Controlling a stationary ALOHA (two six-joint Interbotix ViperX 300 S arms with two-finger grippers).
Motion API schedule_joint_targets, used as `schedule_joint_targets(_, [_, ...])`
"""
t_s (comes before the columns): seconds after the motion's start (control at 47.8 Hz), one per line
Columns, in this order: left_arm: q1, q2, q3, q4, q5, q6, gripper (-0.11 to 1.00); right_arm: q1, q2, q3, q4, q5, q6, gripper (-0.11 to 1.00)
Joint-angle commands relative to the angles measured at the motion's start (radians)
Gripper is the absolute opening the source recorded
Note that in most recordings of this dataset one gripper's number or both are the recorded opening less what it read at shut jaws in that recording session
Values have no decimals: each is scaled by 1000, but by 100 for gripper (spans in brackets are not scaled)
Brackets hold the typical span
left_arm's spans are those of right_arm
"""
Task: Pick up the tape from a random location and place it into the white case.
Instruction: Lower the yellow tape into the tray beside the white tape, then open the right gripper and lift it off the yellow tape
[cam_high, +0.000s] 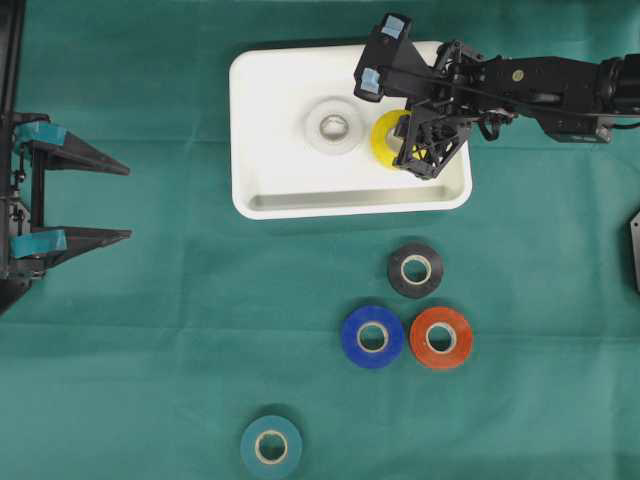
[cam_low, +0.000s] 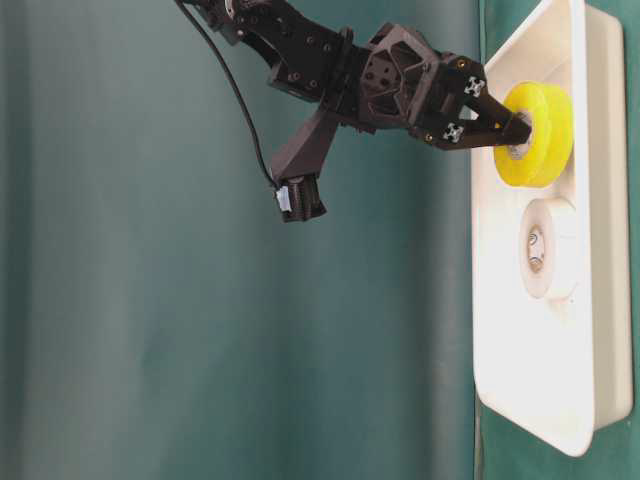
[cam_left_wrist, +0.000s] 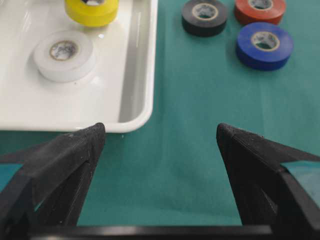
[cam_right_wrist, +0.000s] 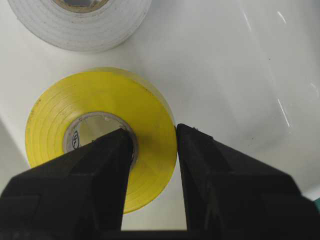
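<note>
The white case (cam_high: 270, 100) lies at the back middle of the green cloth. My right gripper (cam_high: 405, 135) is over its right part, shut on the wall of a yellow tape roll (cam_high: 385, 135), with one finger in the core hole and one outside (cam_right_wrist: 154, 135). The yellow roll (cam_low: 540, 130) is flat, at or just above the case floor (cam_low: 600, 300); I cannot tell whether it touches. A white tape roll (cam_high: 334, 125) lies in the case beside it. My left gripper (cam_high: 125, 200) is open and empty at the far left, out to the side of the case.
On the cloth in front of the case lie a black roll (cam_high: 415, 270), a blue roll (cam_high: 372, 337) and a red roll (cam_high: 441, 338) close together. A teal roll (cam_high: 271, 446) lies near the front edge.
</note>
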Motion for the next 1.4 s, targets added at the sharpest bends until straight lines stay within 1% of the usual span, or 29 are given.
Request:
schedule_joint_targets(0.0, [3, 11, -12, -2, -8, -2, 94, 2, -14, -14, -3, -3, -2, 31])
schedule_joint_targets(0.125, [3, 9, -12, -2, -6, -2, 94, 2, -14, -15, -6, -2, 2, 31])
schedule_joint_targets(0.146, [3, 9, -11, -3, -8, -2, 94, 2, -14, -15, -6, -2, 2, 34])
schedule_joint_targets(0.188, [3, 11, -11, -2, -6, -2, 94, 2, -14, -15, -9, 2, 2, 46])
schedule_joint_targets(0.209, [3, 9, -12, -2, -6, -2, 94, 2, -14, -15, -12, 5, 3, 54])
schedule_joint_targets(0.293, [3, 11, -12, -3, -8, -2, 94, 2, -14, -15, -25, 25, 6, 77])
schedule_joint_targets(0.335, [3, 9, -12, -2, -6, -2, 94, 2, -14, -17, -31, 37, 8, 86])
schedule_joint_targets(0.376, [3, 9, -12, -3, -6, -2, 94, 2, -14, -15, -35, 44, 9, 91])
schedule_joint_targets(0.418, [3, 9, -12, -2, -6, -2, 94, 2, -14, -17, -37, 51, 11, 91])
schedule_joint_targets(0.523, [3, 11, -11, -2, -6, -2, 94, 2, -15, -17, -37, 54, 11, 86])
schedule_joint_targets(0.753, [3, 9, -12, -2, -5, -2, 94, 2, -57, -23, -37, 69, 6, 87])
schedule_joint_targets(0.92, [3, 11, -12, -2, -5, -2, 94, 2, -117, -46, -57, 132, 6, 87])
schedule_joint_targets(1.213, [3, 9, -12, -2, -5, -2, 94, 2, -225, -107, -100, 281, 5, 87])
schedule_joint_targets(1.38, [3, 11, -12, -2, -3, -2, 94, 2, -291, -118, -101, 299, 3, 86])
